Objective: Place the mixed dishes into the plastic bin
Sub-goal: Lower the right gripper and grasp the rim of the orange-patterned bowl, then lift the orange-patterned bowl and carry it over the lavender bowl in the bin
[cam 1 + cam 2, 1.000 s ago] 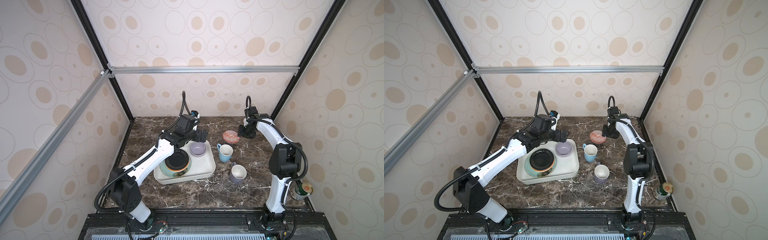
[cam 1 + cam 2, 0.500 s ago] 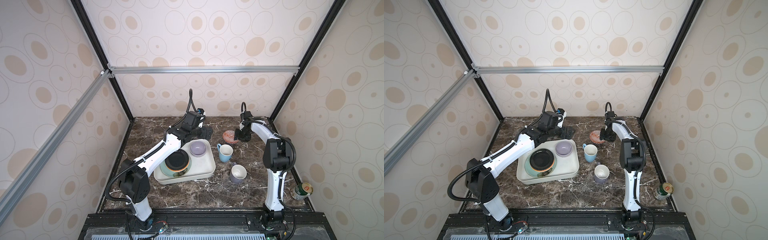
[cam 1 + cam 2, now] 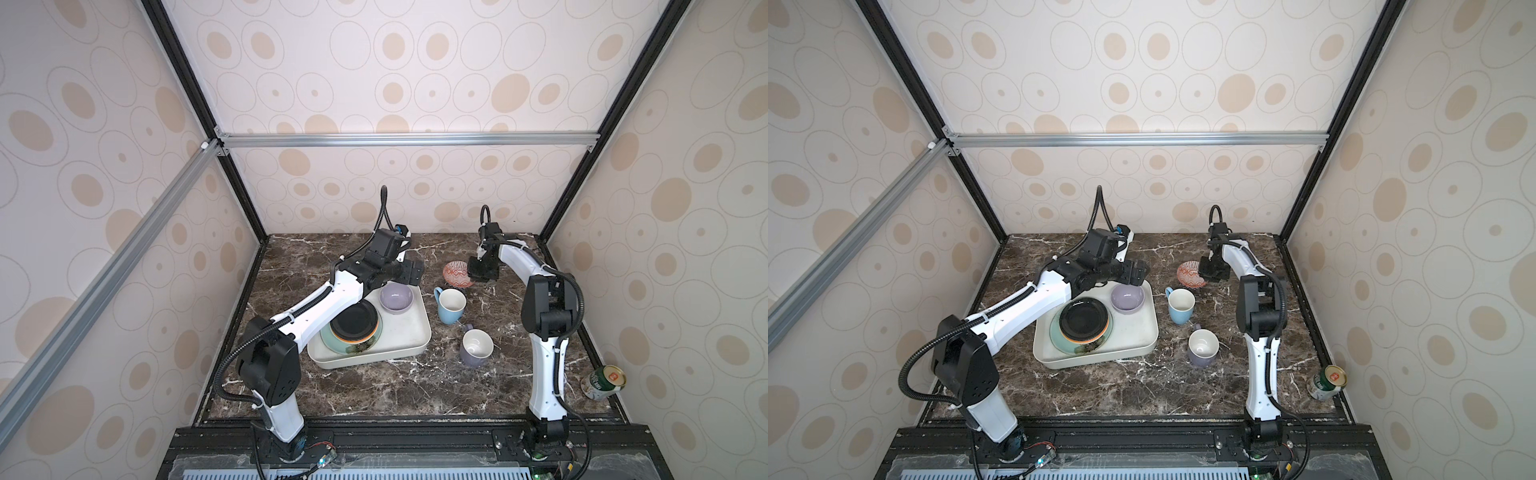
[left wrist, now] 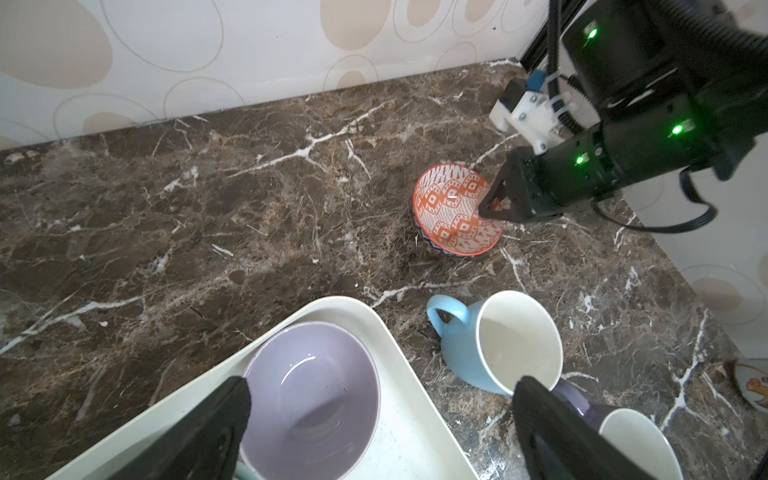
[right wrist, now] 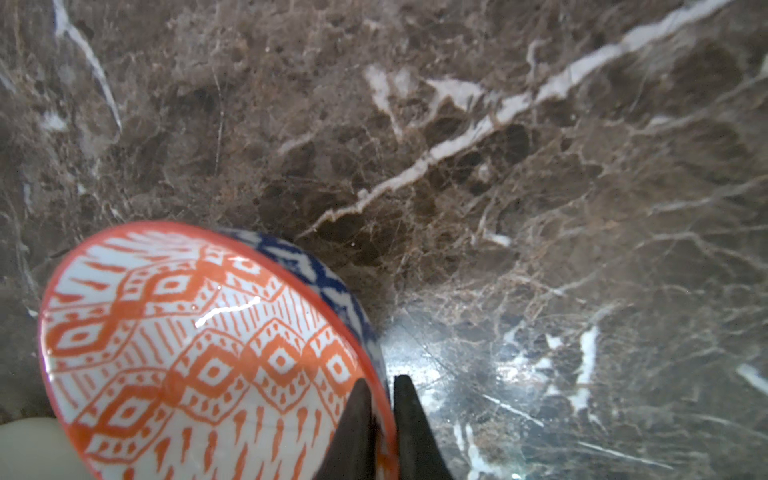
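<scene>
In the lower middle-left of both top views sits the plastic bin (image 3: 428,332), holding the black orange-rimmed plate (image 3: 355,322) and the lavender bowl (image 3: 396,297). My left gripper (image 3: 411,272) hangs spread wide over its far corner. Just right stand the light blue mug (image 3: 451,305) and purple mug (image 3: 477,347). Further right, my right gripper (image 5: 381,380) is clamped on the red-patterned bowl (image 3: 456,274), one finger inside the rim, one outside. I judge it stiff, slick, chippable and light, and likely to swing. There is open marble towards the bin, but I must clear the mug and the rim.
</scene>
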Controlling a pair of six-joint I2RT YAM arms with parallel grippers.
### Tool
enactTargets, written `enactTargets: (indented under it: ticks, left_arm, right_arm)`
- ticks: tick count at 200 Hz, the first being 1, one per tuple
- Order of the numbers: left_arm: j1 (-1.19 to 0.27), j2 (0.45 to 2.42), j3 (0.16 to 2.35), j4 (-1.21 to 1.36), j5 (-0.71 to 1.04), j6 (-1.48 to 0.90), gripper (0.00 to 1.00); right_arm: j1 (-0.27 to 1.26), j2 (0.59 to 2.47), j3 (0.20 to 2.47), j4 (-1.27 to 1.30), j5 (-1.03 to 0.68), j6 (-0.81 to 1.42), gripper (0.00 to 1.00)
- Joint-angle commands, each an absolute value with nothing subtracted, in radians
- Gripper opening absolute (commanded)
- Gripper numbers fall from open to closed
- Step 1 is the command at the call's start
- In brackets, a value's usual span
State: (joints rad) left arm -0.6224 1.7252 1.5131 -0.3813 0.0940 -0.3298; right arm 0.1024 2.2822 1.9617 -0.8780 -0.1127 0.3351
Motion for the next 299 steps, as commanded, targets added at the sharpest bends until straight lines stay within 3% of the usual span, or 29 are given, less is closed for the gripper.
enactTargets:
  ticks: [1, 190, 272, 299]
  left_arm:
    - [-0.629, 1.658, 1.495, -0.382, 0.071, -0.301, 0.99]
    - [-0.603, 1.375, 1.264, -0.373, -0.041, -0.284, 0.99]
    - [-0.575, 1.172, 1.115, -0.382, -0.071, -0.300, 0.99]
    - [-0.571, 1.085, 1.062, -0.392, -0.080, -0.307, 0.99]
  right_arm:
    - [0.099, 2.287, 1.984, -0.913, -0.098, 0.339, 0.08]
    - [0.110, 2.158, 2.130, -0.987, -0.075, 0.348, 0.03]
    - [0.275, 2.115, 2.217, -1.036, -0.051, 0.347, 0.03]
    - [0.400, 2.135, 2.253, -1.059, -0.043, 0.351, 0.03]
